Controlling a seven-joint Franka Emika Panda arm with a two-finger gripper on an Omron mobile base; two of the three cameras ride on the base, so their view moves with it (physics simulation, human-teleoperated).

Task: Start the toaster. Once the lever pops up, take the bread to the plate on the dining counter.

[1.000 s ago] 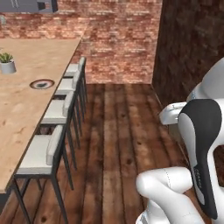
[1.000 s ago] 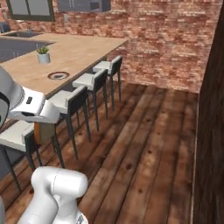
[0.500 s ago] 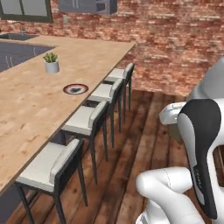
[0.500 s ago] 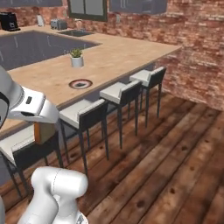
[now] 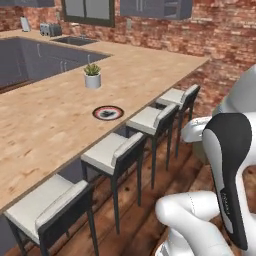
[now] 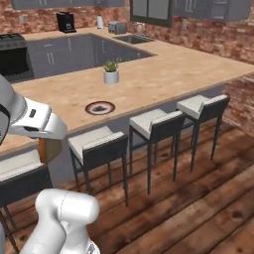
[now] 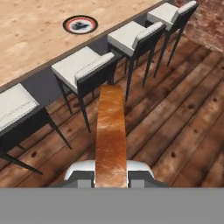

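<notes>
My gripper [image 7: 111, 176] is shut on the bread [image 7: 110, 131], a tan-brown slice seen edge-on that sticks out ahead of the hand over the wooden floor. In the right base view the bread [image 6: 49, 150] peeks out below the white hand at the left. The plate [image 5: 108, 112] [image 6: 99, 107] [image 7: 80, 24], round with a red ring and dark rim, lies on the dining counter [image 5: 45, 130] [image 6: 163, 74] [image 7: 26, 35] near its stool side, well ahead of the bread. The toaster [image 6: 117, 27] [image 5: 49, 29] stands far back on the kitchen counter by the sink.
A row of cream-cushioned stools [image 5: 115, 150] [image 6: 101, 144] [image 7: 83, 65] lines the dining counter between me and the plate. A small potted plant [image 5: 92, 76] [image 6: 111, 72] stands on the counter beyond the plate. A black coffee machine [image 6: 65, 22] sits at the back. Brick wall [image 5: 220, 40] to the right.
The whole picture has swung as the base turned: the dining counter, stools and plate now sit nearer the middle and closer. The arm keeps its pose, still holding the bread.
</notes>
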